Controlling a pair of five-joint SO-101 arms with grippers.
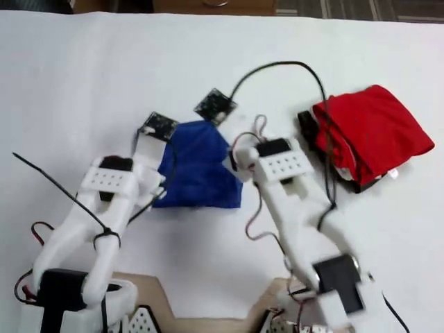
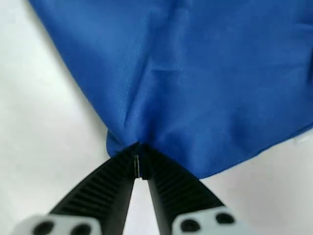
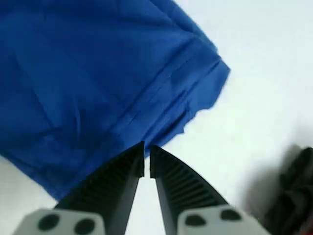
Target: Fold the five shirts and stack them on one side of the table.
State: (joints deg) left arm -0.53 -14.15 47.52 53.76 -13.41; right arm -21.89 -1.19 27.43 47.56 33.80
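left hand (image 2: 139,159) pinching blue shirt (image 2: 205,78); right hand (image 3: 146,159) pressed together, perhaps likewise; overhead, red shirt (image 1: 374,132)

A white table (image 1: 104,69) fills the scene. A brown board (image 1: 165,303) lies at its near edge. Beyond its far edge are a wooden panel (image 1: 187,7) and grey floorboards (image 1: 361,8).

- Left gripper (image 2: 138,159) pinches the edge of the blue shirt (image 2: 195,73), jaws closed.
- Right gripper (image 3: 146,159) sits at the blue shirt's opposite edge, jaws pressed nearly together.
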